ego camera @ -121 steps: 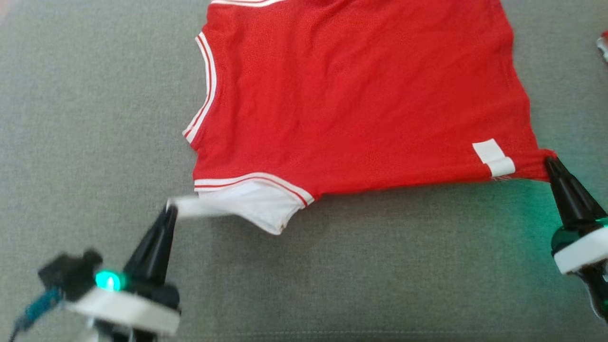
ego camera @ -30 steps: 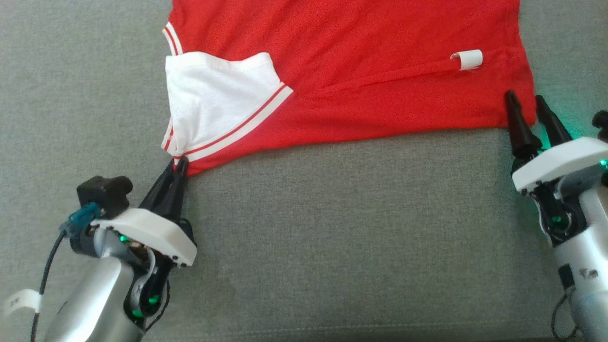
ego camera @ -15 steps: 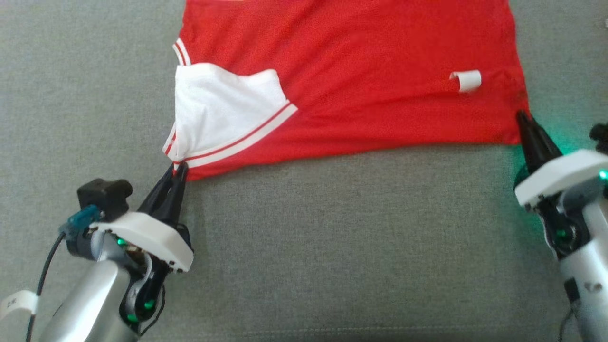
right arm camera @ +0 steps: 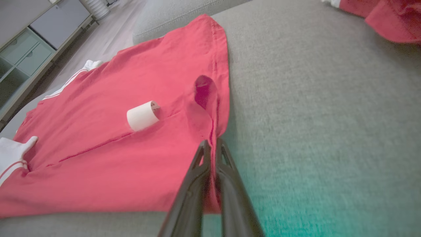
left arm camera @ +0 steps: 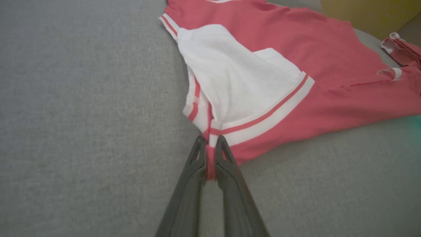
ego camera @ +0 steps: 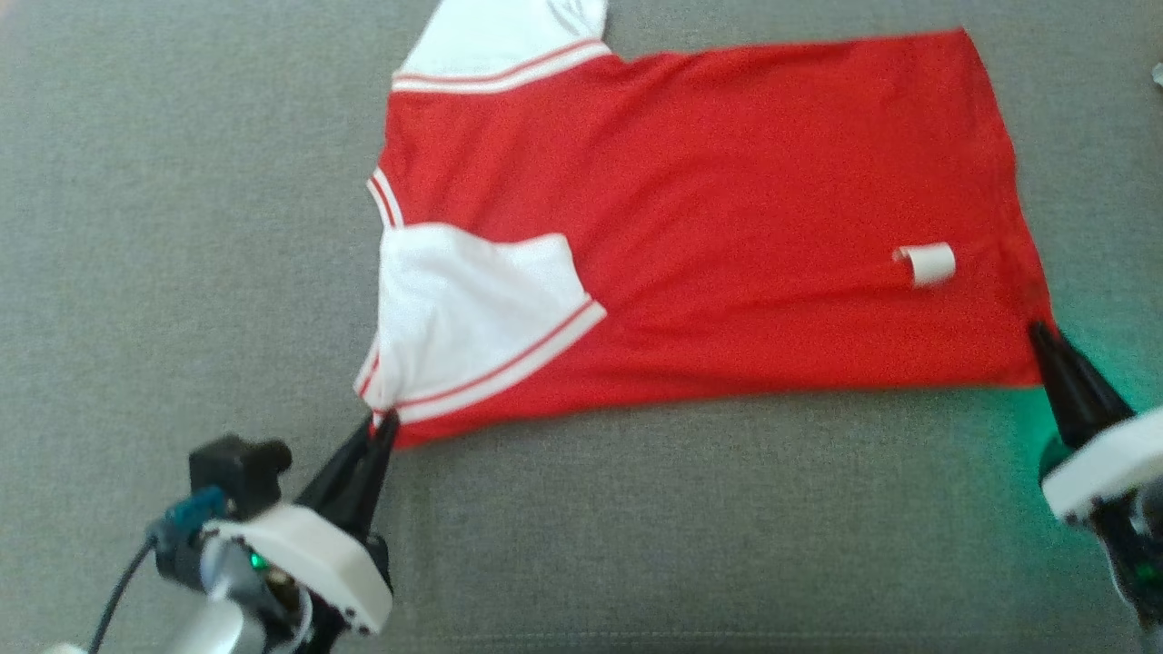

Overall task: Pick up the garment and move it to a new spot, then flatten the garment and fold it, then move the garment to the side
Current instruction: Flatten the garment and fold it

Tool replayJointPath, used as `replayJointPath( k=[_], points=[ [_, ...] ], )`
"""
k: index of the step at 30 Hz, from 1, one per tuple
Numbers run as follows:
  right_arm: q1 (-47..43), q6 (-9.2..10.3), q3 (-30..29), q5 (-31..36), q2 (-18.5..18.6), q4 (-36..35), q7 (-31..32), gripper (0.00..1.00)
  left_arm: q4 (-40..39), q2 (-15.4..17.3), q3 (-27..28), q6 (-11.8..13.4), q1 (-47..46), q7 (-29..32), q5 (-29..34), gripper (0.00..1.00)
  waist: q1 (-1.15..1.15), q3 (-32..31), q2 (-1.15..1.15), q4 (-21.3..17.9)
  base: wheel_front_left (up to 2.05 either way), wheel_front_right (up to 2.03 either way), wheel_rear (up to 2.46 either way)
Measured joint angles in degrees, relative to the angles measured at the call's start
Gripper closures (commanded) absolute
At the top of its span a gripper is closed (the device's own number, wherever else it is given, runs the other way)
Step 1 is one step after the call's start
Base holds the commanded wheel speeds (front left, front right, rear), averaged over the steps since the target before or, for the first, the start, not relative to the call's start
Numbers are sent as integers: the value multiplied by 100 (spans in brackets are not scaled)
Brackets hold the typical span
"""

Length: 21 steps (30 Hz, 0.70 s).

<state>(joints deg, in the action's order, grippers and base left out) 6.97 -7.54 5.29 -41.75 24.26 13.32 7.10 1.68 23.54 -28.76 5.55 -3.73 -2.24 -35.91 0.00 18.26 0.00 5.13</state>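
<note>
both grippers [ego camera: 382, 424] [ego camera: 1037, 331] seemingly low, pinching garment [ego camera: 727, 209]

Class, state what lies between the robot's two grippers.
Head view: the red edge of the garment runs from the left gripper to the right gripper, both shut on it; nearer, bare grey cushion.

A grey woven fabric surface [ego camera: 636, 527] spreads wide, with a stitched seam along its near edge. A crumpled red-and-white cloth [right arm camera: 381, 16] lies on it. Beyond it, a grey drawer cabinet [right arm camera: 36, 36] stands on pale floor [right arm camera: 108, 29].
</note>
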Motion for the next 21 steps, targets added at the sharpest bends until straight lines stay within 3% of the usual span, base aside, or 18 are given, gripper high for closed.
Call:
replayJointPath(
  k=[5,10,11,12,13,14,15,21],
  points=[
    [-692,0,-347,111,-23,-526,259,100,-179,21,-44,56,366,98,-88,100,0,-68,0,65,0,0,0],
    [-1323,0,-700,277,-287,-1051,571,100,-360,67,-174,82,673,222,-172,100,0,-171,0,128,0,0,0],
    [-1439,0,-798,343,-409,-1145,688,88,-367,67,-193,108,711,225,-202,100,0,-189,0,142,0,0,0],
    [-1479,0,-823,377,-448,-1177,737,61,-356,67,-201,108,704,266,-202,100,0,-196,0,149,0,0,0],
    [-1480,0,-847,415,-487,-1200,793,0,-326,67,-220,103,692,304,-201,100,0,-202,0,157,0,0,0],
    [-1480,0,-871,460,-515,-1223,835,0,-291,67,-242,98,683,348,-201,79,0,-206,0,165,0,0,0],
    [-1480,0,-914,522,-555,-1260,856,0,-230,66,-271,93,674,412,-201,0,0,-212,0,170,0,0,0],
    [-1477,0,-1182,773,-602,-1553,862,0,-158,105,-359,97,648,576,-208,0,0,-247,0,136,0,0,0]
  ],
)
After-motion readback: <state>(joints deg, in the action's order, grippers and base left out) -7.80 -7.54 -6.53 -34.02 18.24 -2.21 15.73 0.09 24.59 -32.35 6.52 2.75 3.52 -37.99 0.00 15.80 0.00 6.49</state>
